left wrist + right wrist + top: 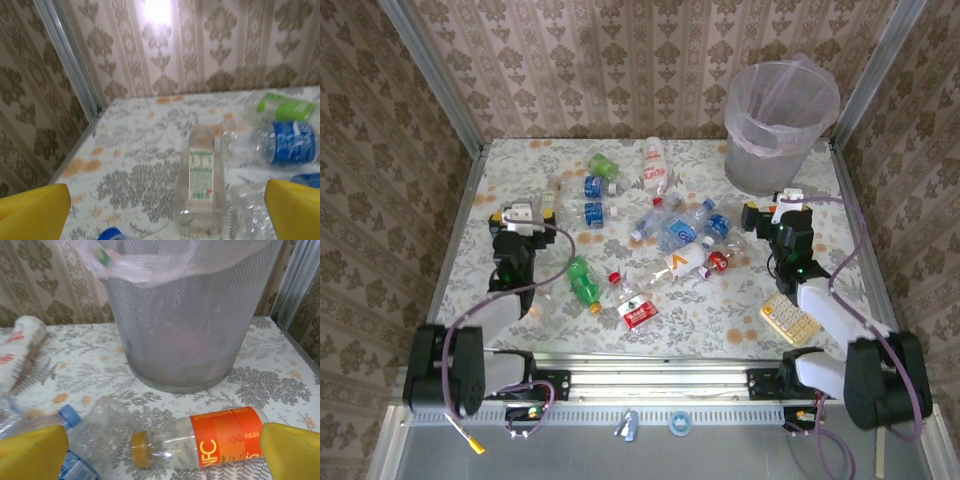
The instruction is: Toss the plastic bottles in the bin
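Roughly a dozen plastic bottles (672, 236) lie scattered mid-table, near the mesh-textured bin (765, 165) at the far right. Thin, crushed and clear, they look light, springy and probably slick; the labelled belly is the place to pinch. The left gripper (162, 212) and right gripper (161, 452) gape empty, the right one flanking an orange-labelled bottle (215, 435).

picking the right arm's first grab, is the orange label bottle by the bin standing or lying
Lying on its side: the orange-label bottle rests lengthwise on the table before the bin, cap pointing left.
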Motion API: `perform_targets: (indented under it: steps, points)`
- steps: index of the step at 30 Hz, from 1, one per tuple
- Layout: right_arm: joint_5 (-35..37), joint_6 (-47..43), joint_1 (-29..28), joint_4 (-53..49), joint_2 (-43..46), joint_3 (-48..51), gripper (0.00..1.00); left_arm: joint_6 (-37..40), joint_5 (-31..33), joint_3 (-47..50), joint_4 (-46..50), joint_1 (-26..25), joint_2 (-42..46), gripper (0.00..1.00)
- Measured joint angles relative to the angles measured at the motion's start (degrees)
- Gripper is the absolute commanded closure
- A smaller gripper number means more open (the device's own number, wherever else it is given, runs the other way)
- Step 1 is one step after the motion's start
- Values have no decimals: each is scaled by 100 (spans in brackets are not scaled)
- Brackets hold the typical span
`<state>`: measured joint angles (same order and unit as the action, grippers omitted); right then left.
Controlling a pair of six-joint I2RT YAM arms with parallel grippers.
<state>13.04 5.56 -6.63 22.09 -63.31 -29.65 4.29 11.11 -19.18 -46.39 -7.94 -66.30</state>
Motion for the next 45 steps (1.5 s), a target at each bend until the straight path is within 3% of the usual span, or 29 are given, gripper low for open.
perform_targets:
  steps: [5,9,13,18,22,32,37,45]
  points:
    - [-70,772,-79,-1821,820,-654,0,0,70,-299,955,-343,914,0]
    - [-396,1580,-76,-3359,911,-1593,0,0,-177,-1032,1880,-748,1261,0]
    - [-953,2337,-76,-4489,693,-2221,0,-15,-857,-1692,2538,-1220,1351,0]
    - [-1814,3032,-81,-5431,396,-2304,0,-455,-2044,-2437,3757,-1685,1207,0]
    - [-2280,3082,-160,-5831,332,-2319,0,-1088,-2474,-2896,4920,-2295,1143,0]
    - [-2826,2715,-498,-6395,114,-2505,0,-3602,-2334,-3176,7678,-3893,1237,0]
    - [-2957,2516,-579,-6461,-254,-2809,0,-4892,-2404,-3093,8183,-4041,1078,0]
    - [-3091,2135,-791,-6581,-761,-3405,0,-6253,-2778,-2614,7932,-4039,225,3]
